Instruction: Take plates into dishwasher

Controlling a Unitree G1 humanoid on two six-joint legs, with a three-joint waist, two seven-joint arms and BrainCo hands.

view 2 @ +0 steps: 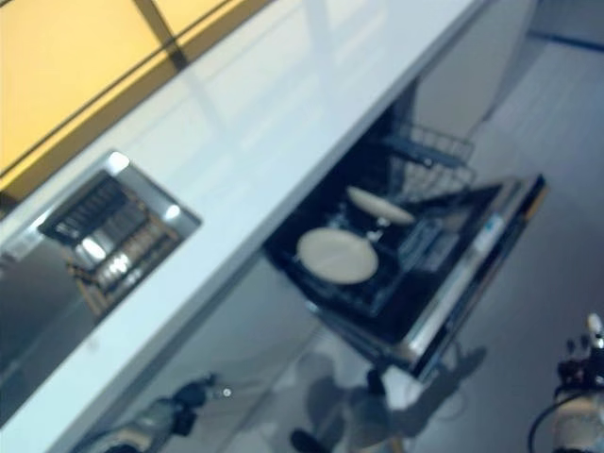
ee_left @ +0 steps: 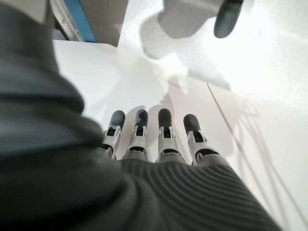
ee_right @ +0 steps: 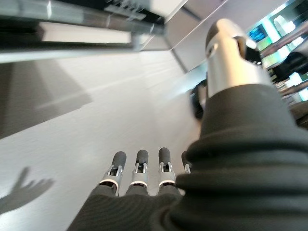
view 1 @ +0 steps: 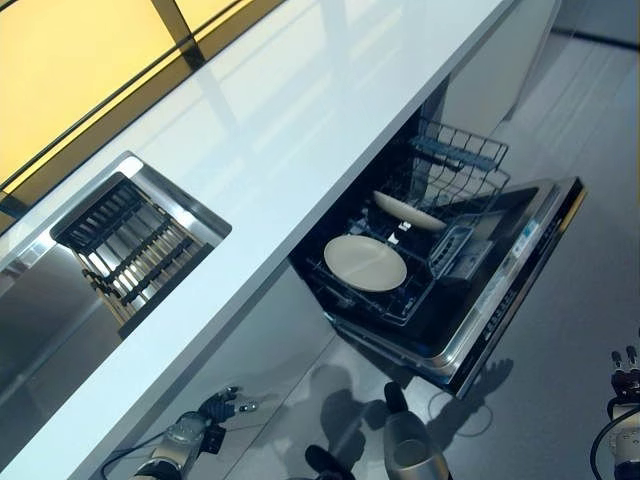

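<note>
Under the white counter (view 1: 300, 120) the dishwasher (view 1: 520, 270) stands with its door down and the lower rack (view 1: 400, 300) pulled out. Two cream plates rest in the rack: one (view 1: 365, 263) near the front, the other (view 1: 408, 211) further back. My left hand (view 1: 215, 408) hangs low by the cabinet front, fingers (ee_left: 139, 132) straight over the floor and holding nothing. My right hand (view 1: 625, 375) hangs at the lower right, well clear of the door, fingers (ee_right: 140, 171) straight and empty.
A sink (view 1: 60, 300) with a dark drying rack (view 1: 125, 240) is set into the counter at the left. A yellow wall panel (view 1: 70, 70) runs behind the counter. Grey floor (view 1: 580, 330) lies right of the open door.
</note>
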